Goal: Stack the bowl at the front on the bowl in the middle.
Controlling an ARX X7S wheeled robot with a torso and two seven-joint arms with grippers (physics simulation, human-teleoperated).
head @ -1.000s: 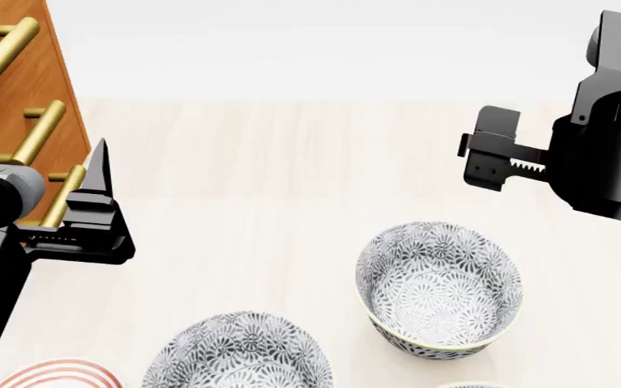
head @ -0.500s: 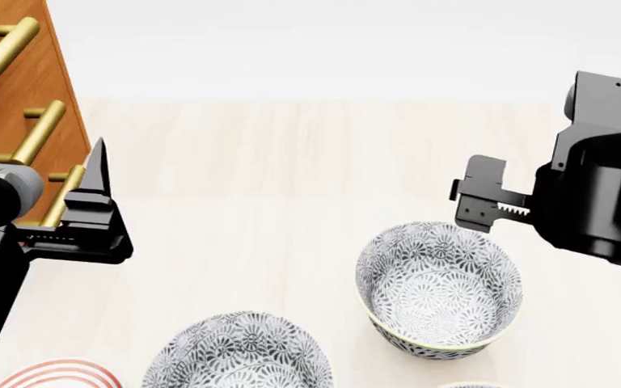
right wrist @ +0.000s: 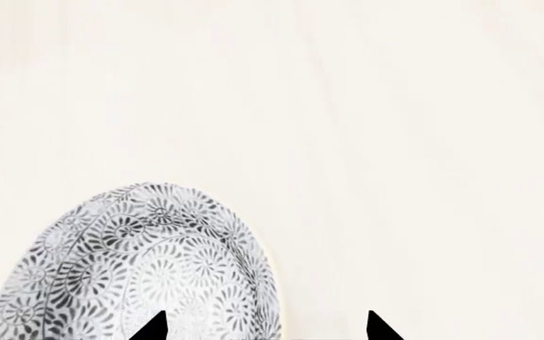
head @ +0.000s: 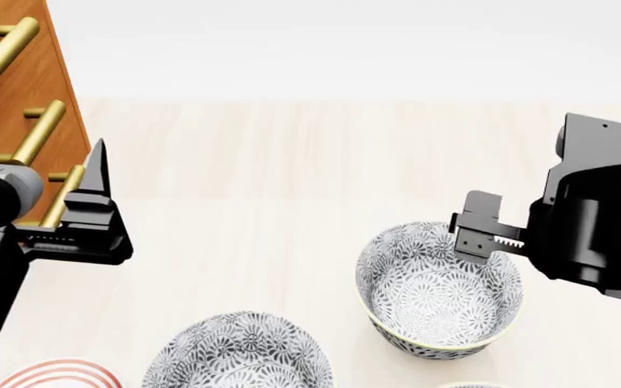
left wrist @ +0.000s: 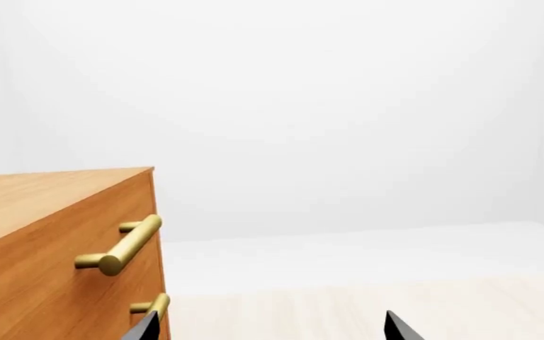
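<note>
right gripper lined up over the patterned bowl's far rim

The patterned bowl (head: 440,288) sits on the desk (head: 289,186) right below the right gripper (right wrist: 264,327), jaws spread wide; left gripper (head: 100,212) idles by the drawer cabinet (left wrist: 54,248), also wide. Only the wrist cam shows the rim between the tips

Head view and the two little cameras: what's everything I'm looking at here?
Patterned bowls: three, grey-and-white floral; one at mid-right below the right gripper, two at the near edge, cut off.
Red-ringed dish: one, white with red rings, near-left corner, mostly cut off.
Cabinet: one, orange wood with brass handles, far left.
Table: one, pale wood, under it all.
Left gripper: black, open, empty, beside the cabinet.
Right gripper: black, open, empty, over the mid-right bowl's rim.
</note>
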